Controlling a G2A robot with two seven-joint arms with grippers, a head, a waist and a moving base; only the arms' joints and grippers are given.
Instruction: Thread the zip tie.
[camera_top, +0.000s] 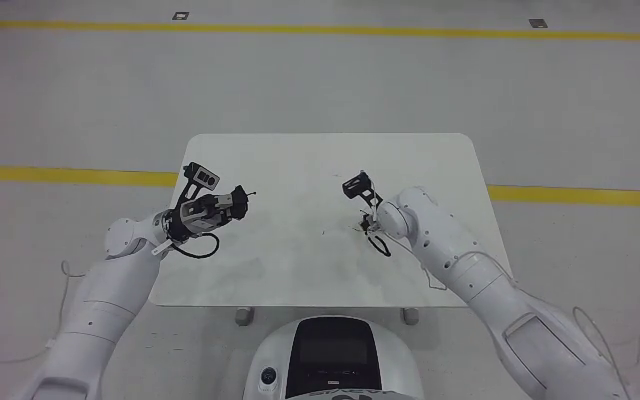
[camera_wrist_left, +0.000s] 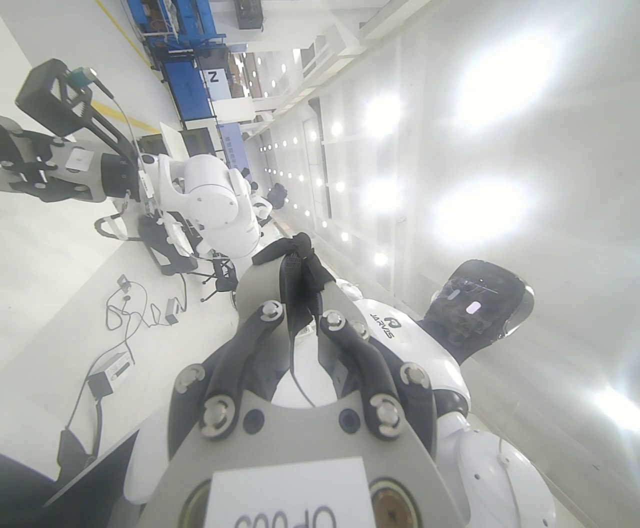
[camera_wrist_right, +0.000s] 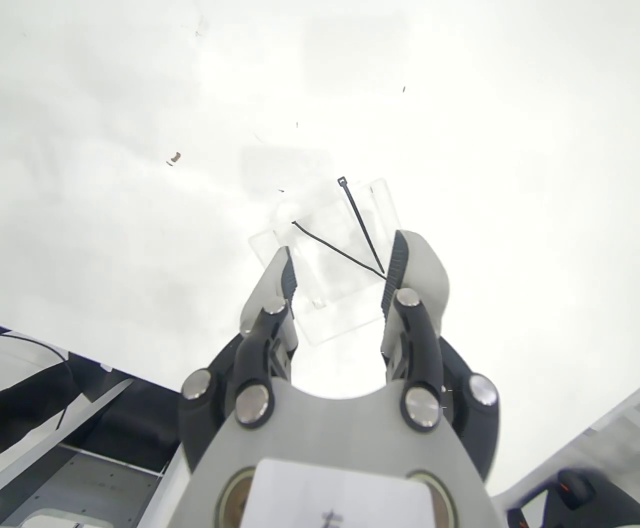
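The right gripper (camera_wrist_right: 344, 247) hangs open over the white tabletop (camera_top: 300, 160), a little toward 3 o'clock from its centre. Its two fingers straddle a clear plate (camera_wrist_right: 340, 315). A black zip tie (camera_wrist_right: 360, 222) lies on the plate, bent into a V, with the bend just beside one finger pad. Toward 9 o'clock, the left gripper (camera_wrist_left: 297, 260) is raised above the tabletop and clamped on a thin black strip (camera_wrist_left: 291, 350).

1 letter on a white sign (camera_wrist_left: 214, 77); partly cut print on a wrist label (camera_wrist_left: 290, 485)
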